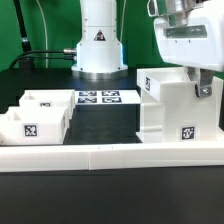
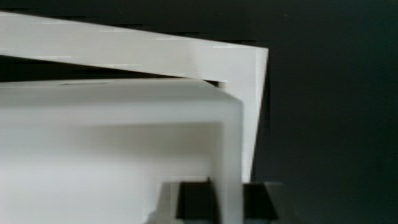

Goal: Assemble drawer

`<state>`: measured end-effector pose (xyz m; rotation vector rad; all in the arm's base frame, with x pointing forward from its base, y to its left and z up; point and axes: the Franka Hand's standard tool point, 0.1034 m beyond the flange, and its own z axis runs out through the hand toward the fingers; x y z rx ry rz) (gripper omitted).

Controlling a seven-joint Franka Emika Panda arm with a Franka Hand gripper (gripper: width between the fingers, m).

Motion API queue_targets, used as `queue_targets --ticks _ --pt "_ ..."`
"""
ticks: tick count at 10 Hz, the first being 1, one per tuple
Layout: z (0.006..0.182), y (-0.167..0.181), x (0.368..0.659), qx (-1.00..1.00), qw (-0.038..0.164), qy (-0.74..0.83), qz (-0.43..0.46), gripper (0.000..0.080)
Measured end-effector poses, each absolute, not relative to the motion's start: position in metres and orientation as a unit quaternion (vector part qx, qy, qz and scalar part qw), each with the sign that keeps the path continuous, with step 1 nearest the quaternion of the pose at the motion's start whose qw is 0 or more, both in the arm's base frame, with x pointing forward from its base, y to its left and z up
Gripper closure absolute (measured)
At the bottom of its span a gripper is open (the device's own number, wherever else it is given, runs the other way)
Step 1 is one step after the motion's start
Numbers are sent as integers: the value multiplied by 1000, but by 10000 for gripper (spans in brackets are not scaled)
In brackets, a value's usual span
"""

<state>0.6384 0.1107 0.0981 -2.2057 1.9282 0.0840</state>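
Observation:
The white cube-like drawer housing (image 1: 170, 105) stands at the exterior view's right, open side up, with a tag on its front. My gripper (image 1: 203, 88) comes down on its right wall, one finger on each side of the thin wall. In the wrist view the housing (image 2: 107, 140) fills the left and lower part of the frame, and the dark fingers (image 2: 191, 200) of the gripper (image 2: 226, 200) pinch its upright wall edge. Two small white trays (image 1: 28, 124) (image 1: 46, 101) with tags sit together at the exterior view's left, apart from the housing. Their knobs do not show.
The marker board (image 1: 100, 98) lies flat between the trays and the housing. A long low white border rail (image 1: 110, 155) runs along the front. The arm's white base (image 1: 100, 45) stands behind the marker board. The table is black.

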Motion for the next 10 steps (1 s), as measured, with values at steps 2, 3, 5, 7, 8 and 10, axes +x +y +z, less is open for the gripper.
queue_targets --ticks 2,3,5,7,8,10 --pt "98 111 638 -749 104 653 29 755" --pt "98 111 638 -750 105 653 29 755" --pt "99 111 639 -752 107 650 26 586" --pt "101 112 640 -753 108 649 25 266" --pt "101 112 640 -754 108 648 24 266" --pt "101 112 640 -754 109 647 24 173"
